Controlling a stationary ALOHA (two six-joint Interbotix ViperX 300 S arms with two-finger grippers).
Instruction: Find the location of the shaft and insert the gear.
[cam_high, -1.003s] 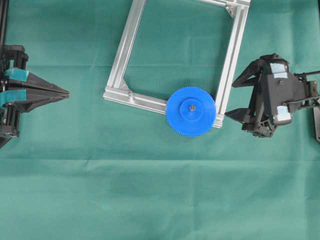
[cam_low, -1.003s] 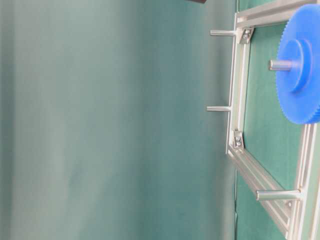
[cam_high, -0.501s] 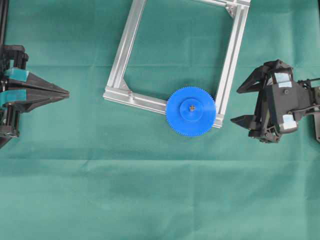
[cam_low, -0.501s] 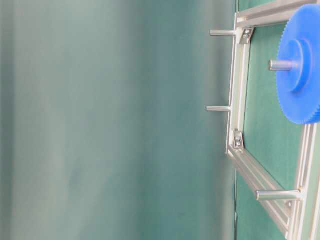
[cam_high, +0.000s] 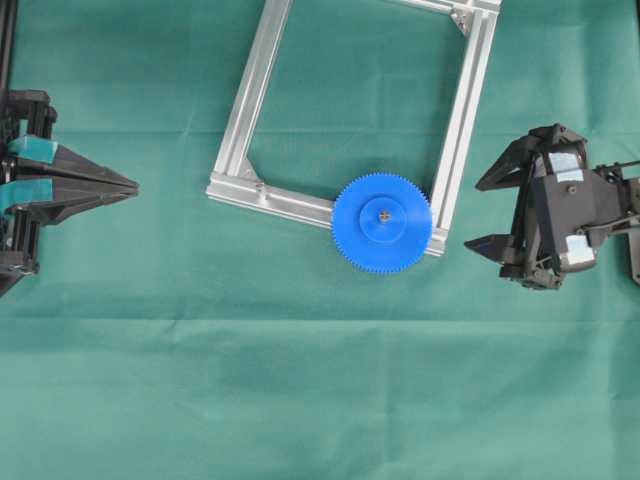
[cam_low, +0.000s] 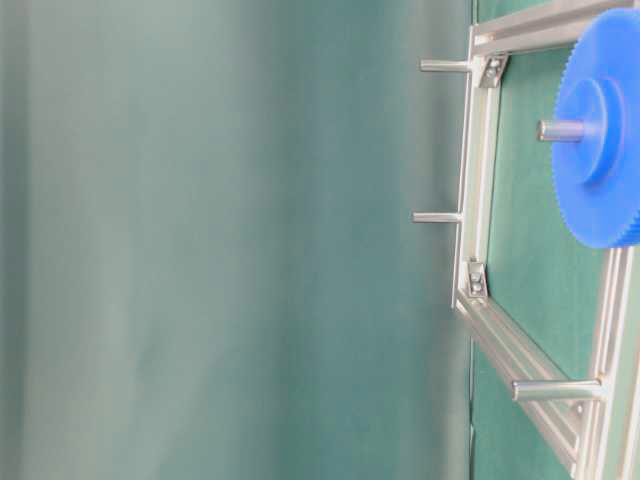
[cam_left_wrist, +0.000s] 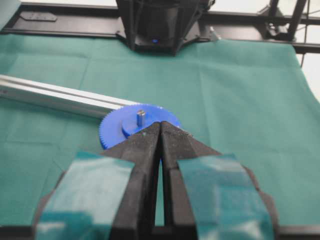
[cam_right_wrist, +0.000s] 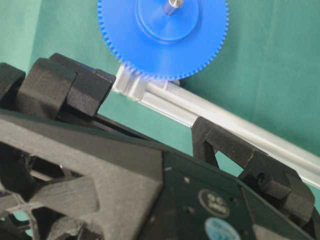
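The blue gear lies flat on the lower right corner of the aluminium frame, with the silver shaft poking up through its centre hole. From table level the shaft sticks out of the hub of the gear. My right gripper is open and empty, just right of the frame and apart from the gear. In its wrist view, gear and shaft sit beyond the spread fingers. My left gripper rests shut at the far left, facing the gear.
The frame's near rail runs left from the gear. Other silver pins stand up from the frame's rails. Green cloth covers the table. A black arm base stands at the far edge in the left wrist view.
My right gripper has drawn back to the right, away from the gear, still open. Gear, shaft and left gripper have not moved.
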